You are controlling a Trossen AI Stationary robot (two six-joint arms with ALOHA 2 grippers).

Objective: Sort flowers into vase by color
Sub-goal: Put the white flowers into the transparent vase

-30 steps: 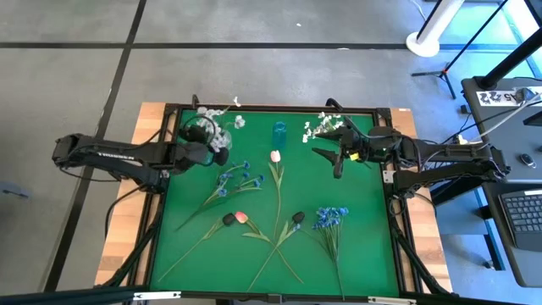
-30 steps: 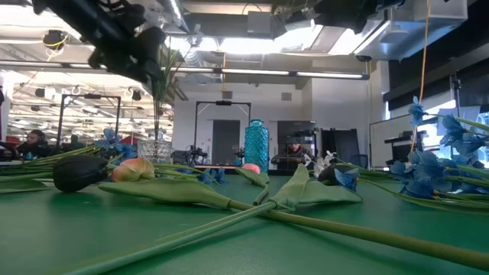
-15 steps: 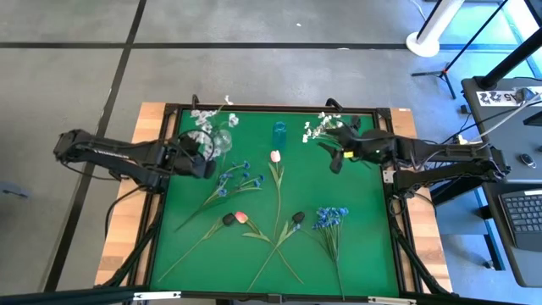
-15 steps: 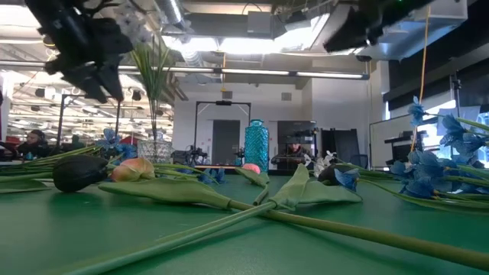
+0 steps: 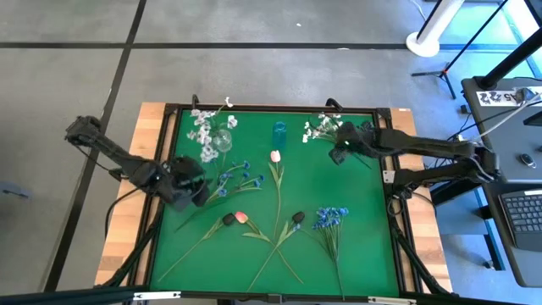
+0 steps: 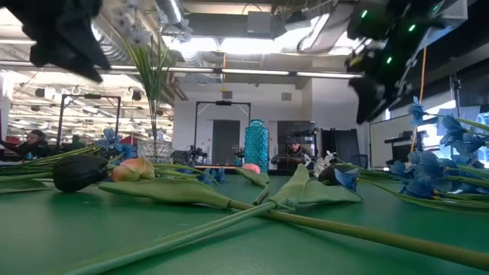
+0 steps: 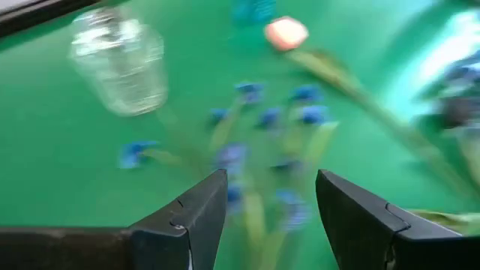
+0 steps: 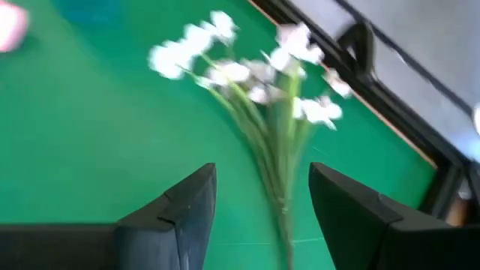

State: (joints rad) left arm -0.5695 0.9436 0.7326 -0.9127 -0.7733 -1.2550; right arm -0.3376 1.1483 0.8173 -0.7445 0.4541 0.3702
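A clear glass vase near the far-left corner holds a white-blossom spray, its stems standing in it. My left gripper is open, hovering near the loose blue spray that lies flat on the green mat. My right gripper is open above the stem of a second white spray, which lies by the far edge. A pink-white tulip, a pink tulip and another blue spray lie on the mat.
A teal vase stands at the far middle. Two dark tulip heads lie toward the near edge, the right one's stem crossing the pink tulip's. A black raised frame rims the mat. A light stand and a desk are off to the right.
My left gripper has drawn back from the glass vase toward the near-left, ending beside the blue spray; the white spray stays standing in the vase. My right gripper has swung toward the right and come lower, over the second white spray's stem.
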